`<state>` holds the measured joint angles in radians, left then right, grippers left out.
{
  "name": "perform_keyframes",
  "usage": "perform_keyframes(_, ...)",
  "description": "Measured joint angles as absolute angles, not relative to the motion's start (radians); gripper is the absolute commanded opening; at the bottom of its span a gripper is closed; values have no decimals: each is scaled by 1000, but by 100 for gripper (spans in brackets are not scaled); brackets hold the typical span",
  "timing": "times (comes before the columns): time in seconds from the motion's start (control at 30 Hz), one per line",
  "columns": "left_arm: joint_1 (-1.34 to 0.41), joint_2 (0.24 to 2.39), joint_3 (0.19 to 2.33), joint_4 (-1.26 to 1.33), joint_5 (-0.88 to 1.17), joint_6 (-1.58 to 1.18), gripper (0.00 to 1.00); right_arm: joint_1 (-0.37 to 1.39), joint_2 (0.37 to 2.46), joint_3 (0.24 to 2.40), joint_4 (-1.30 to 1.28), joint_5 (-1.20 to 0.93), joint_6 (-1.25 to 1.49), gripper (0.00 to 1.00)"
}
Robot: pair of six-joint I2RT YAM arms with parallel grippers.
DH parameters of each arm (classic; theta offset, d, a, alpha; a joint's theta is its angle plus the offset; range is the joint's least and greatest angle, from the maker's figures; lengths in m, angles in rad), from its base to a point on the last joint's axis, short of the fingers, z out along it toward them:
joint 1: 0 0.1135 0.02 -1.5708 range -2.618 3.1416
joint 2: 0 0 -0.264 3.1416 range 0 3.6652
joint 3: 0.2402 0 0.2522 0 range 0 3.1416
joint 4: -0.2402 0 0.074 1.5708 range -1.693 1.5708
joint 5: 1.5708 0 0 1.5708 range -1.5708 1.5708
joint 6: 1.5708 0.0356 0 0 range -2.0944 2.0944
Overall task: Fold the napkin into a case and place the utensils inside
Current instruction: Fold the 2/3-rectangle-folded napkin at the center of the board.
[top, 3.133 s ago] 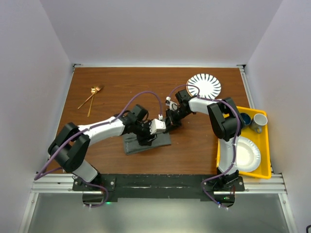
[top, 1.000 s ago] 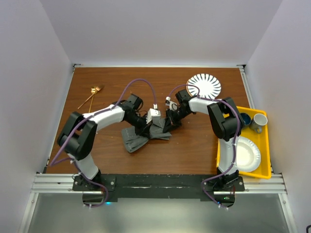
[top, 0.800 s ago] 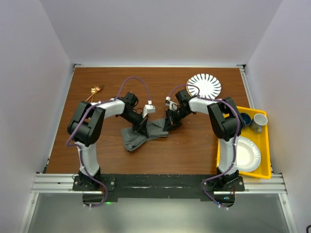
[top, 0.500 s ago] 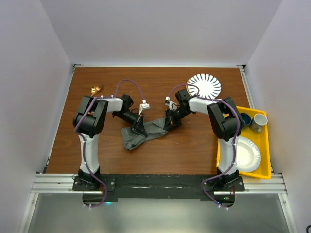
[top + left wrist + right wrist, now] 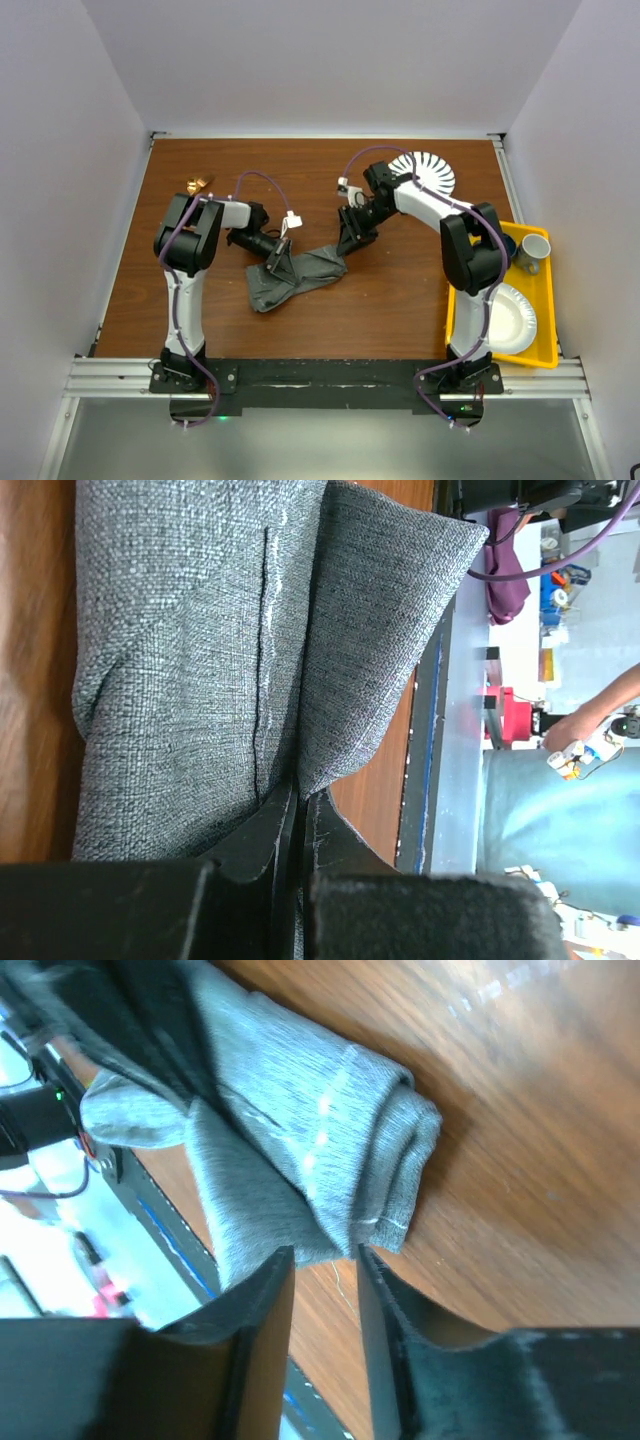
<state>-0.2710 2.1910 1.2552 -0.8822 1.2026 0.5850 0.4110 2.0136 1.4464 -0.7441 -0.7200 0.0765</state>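
Observation:
The dark grey napkin (image 5: 298, 274) lies mid-table as a rumpled, folded bundle rather than a flat case. My left gripper (image 5: 281, 262) is shut on a raised fold near its middle; in the left wrist view the jaws (image 5: 297, 798) pinch the fabric (image 5: 190, 640). My right gripper (image 5: 346, 243) stands open just past the right end. In the right wrist view its fingertips (image 5: 322, 1260) flank bare wood, with the rolled napkin end (image 5: 330, 1130) beyond them. Only the gold tip of the utensils (image 5: 197, 185) shows at the far left; the left arm hides the rest.
A black-and-white striped plate (image 5: 424, 174) sits at the back right, next to the right arm. A yellow tray (image 5: 546, 300) at the right edge holds a white paper plate (image 5: 508, 318), a mug (image 5: 533, 250) and a blue cup (image 5: 505, 243).
My left gripper closed on a fold of the napkin. My right gripper opened, let go of the right end and drew back a little.

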Motion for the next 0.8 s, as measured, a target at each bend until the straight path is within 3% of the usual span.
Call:
perform_keyframes(0.03,-270,2194,1256,-889,1204,588,0,410,2008,1469,-762,-723,46,52)
perform_keyframes(0.1,-268,2199,1259,-900,1204,588,0,407,1998,1504,-782,-726,-10,55)
perform_keyframes(0.17,-268,2203,1263,-907,1204,589,0,405,1983,1526,-783,-725,-65,51)
perform_keyframes(0.23,-268,2206,1266,-911,1204,588,0,405,1977,1544,-781,-725,-104,37)
perform_keyframes(0.3,-266,2207,1266,-913,1205,588,0,406,1983,1573,-782,-726,-127,35)
perform_keyframes(0.6,-256,2224,1271,-933,1217,588,0,426,2014,1591,-797,-782,-255,96)
perform_keyframes(0.8,-249,2238,1275,-947,1227,587,0,437,1986,1489,-797,-817,-489,98)
